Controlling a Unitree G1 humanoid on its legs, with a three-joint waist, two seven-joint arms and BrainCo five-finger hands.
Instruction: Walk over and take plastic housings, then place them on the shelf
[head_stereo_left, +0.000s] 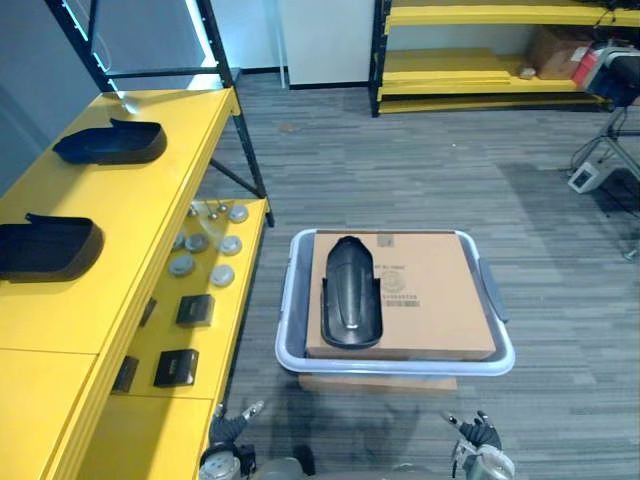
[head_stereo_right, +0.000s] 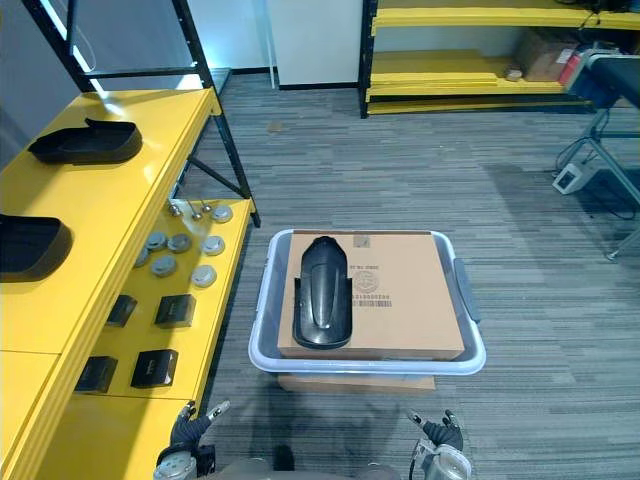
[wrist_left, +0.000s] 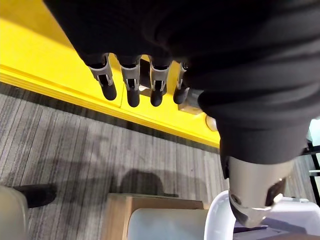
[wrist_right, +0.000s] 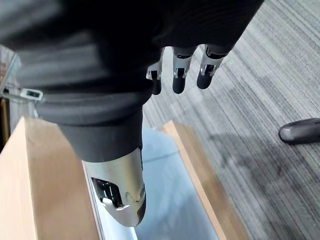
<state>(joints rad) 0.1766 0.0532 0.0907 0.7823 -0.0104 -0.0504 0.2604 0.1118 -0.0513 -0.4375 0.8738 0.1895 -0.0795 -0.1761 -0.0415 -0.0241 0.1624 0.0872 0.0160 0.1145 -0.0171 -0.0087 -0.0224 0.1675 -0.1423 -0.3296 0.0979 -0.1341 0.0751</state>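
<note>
A long black plastic housing lies on the left part of a flat cardboard box, which sits in a pale grey bin on the floor straight ahead. Two more black housings rest on the top of the yellow shelf at the left. My left hand hangs low beside the shelf's edge, its fingers straight and holding nothing. My right hand hangs near the bin's front right corner, its fingers also straight and empty.
The shelf's lower level carries several round metal parts and small black boxes. A black upright stands at the shelf's far corner. Another yellow rack lines the back wall, with equipment on a stand at the right.
</note>
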